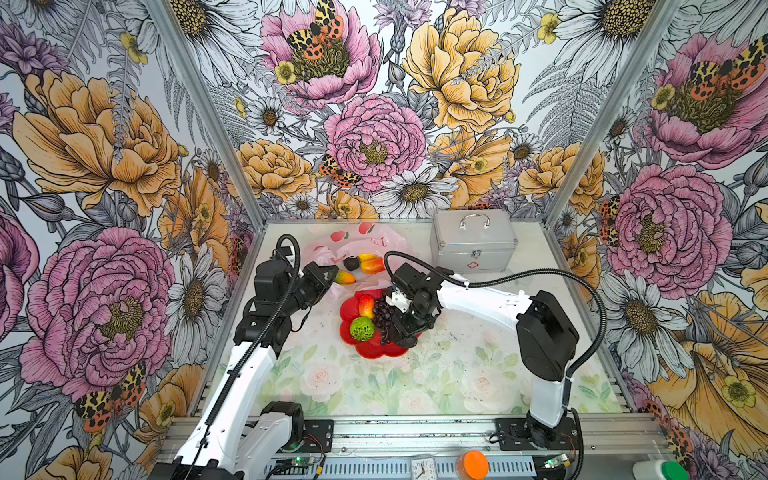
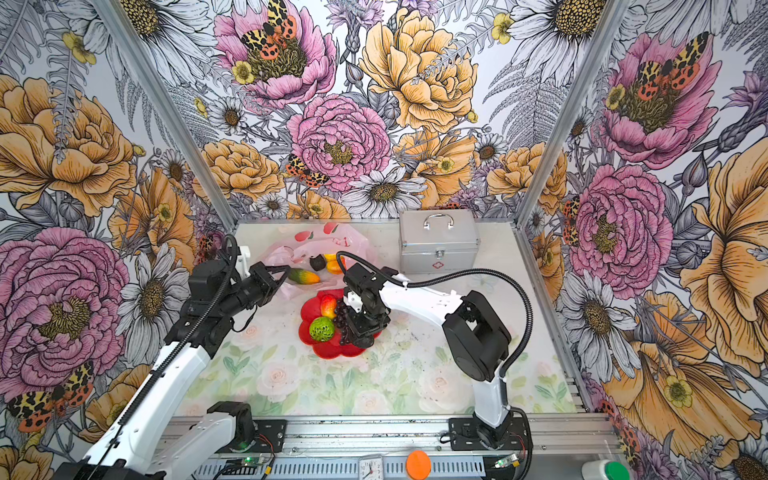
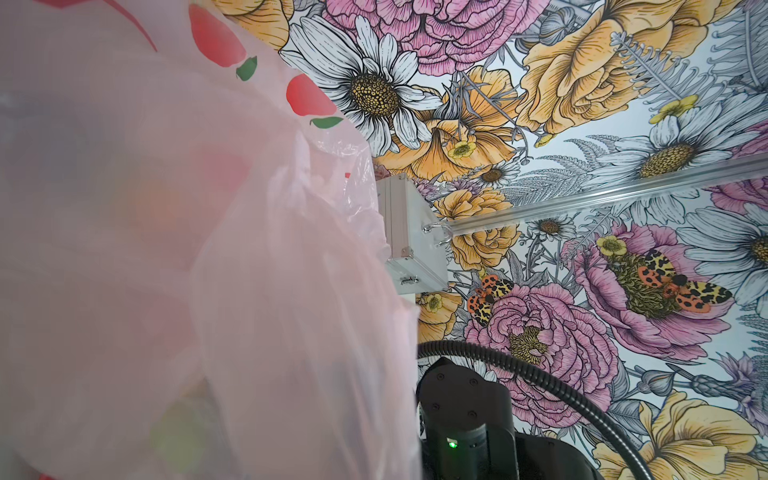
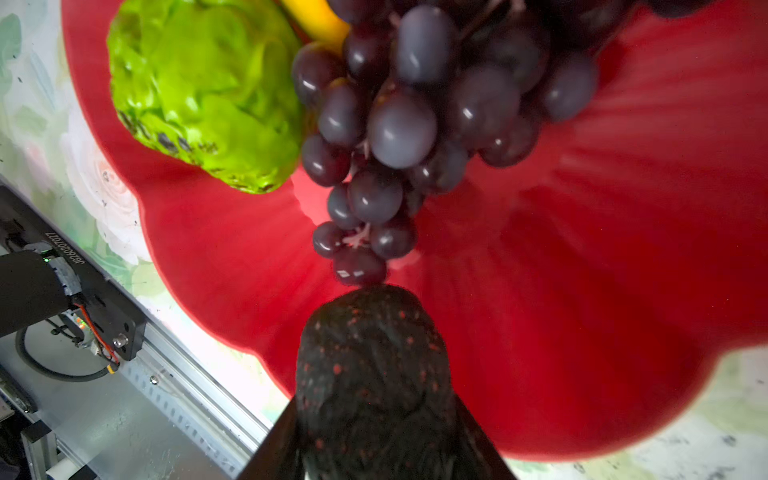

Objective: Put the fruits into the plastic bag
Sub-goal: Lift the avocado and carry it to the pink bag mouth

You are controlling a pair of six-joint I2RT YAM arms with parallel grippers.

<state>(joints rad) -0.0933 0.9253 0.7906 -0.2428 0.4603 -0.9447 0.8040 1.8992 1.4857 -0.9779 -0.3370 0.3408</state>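
While the left gripper is clamped shut on the near-left rim of the plastic bag, the film it grips is held up off the desk and covers much of the left wrist view. The bag lies at the desk's far edge, left of centre, with its mouth facing the near edge.

Four fruits lie in the bag:
- a green-orange elongated fruit at the mouth, just beside the left fingertips;
- a blackish avocado farther in;
- a yellow fruit and a red-orange fruit, touching each other, to the avocado's right.

The red flower-shaped plate sits at the desk's centre, just beside the bag's near side. It carries a red-yellow fruit on its far-left part, a bumpy green ball on its near-left part and a dark purple grape bunch in the middle, just beside the ball.

The right gripper reaches over the plate's right half. Its jaws are partly apart and grasp a dark red-speckled fruit, whose tip is just beside the bunch's end grape. Whether this fruit rests on the plate cannot be told.

The silver metal case stands closed at the far edge, right of centre.
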